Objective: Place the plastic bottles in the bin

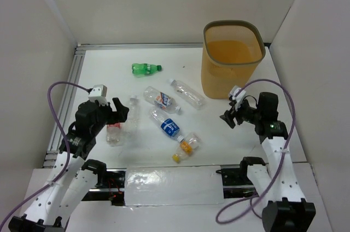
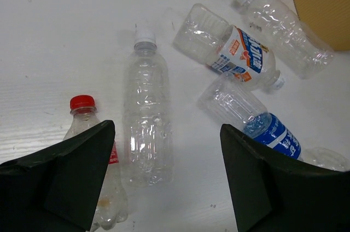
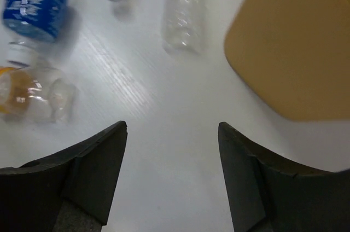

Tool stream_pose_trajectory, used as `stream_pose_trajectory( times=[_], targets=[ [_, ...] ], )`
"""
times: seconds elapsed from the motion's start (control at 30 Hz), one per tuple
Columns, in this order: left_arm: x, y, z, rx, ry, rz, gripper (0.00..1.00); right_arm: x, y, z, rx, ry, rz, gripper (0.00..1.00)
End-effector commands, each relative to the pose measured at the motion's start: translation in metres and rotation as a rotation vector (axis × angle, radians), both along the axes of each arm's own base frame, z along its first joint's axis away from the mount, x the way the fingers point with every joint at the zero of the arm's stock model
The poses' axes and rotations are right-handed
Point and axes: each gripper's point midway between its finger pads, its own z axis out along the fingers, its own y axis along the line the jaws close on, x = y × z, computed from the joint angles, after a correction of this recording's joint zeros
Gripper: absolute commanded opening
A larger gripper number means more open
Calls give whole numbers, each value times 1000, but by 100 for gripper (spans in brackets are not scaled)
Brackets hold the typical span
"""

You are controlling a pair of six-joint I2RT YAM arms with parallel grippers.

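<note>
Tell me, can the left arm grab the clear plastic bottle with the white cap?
Probably yes: the clear plastic bottle with the white cap lies uncovered ahead of its parted jaws, though the red-capped bottle lies close beside it.

The right hand point(image 3: 172, 128) stands spread, empty, near the bin point(image 3: 290, 46).

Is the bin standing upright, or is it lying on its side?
Upright. In the top view the bin stands on its base, with its rounded-square mouth facing up toward the camera.
</note>
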Motion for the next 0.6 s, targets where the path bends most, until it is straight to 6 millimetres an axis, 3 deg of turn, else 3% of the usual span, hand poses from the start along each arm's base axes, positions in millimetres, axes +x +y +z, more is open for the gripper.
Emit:
stream_pose_trajectory(
  times=[0.0, 0.07, 0.2, 0.27, 0.33, 0.4, 0.57],
  targets=[
    [6, -4, 13, 5, -39, -26, 91, -21, 38, 8, -48, -127, 217, 77],
    [7, -4, 10, 7, -27, -26, 94, -30, 63, 14, -67, -205, 305, 79],
    [7, -6, 8, 9, -18, -35, 99, -26, 84, -4, -145, -194, 348, 82],
    [8, -7, 5, 11, -9, -35, 99, -20, 101, -10, -170, -187, 381, 82],
    [8, -7, 5, 11, -9, -35, 99, -7, 106, -14, -223, -196, 340, 84],
    [9, -7, 3, 13, 0, -35, 99, -1, 123, -7, -231, -255, 343, 85],
    [9, -7, 3, 13, 0, -35, 99, 22, 140, -15, -288, -303, 263, 87]
  ],
)
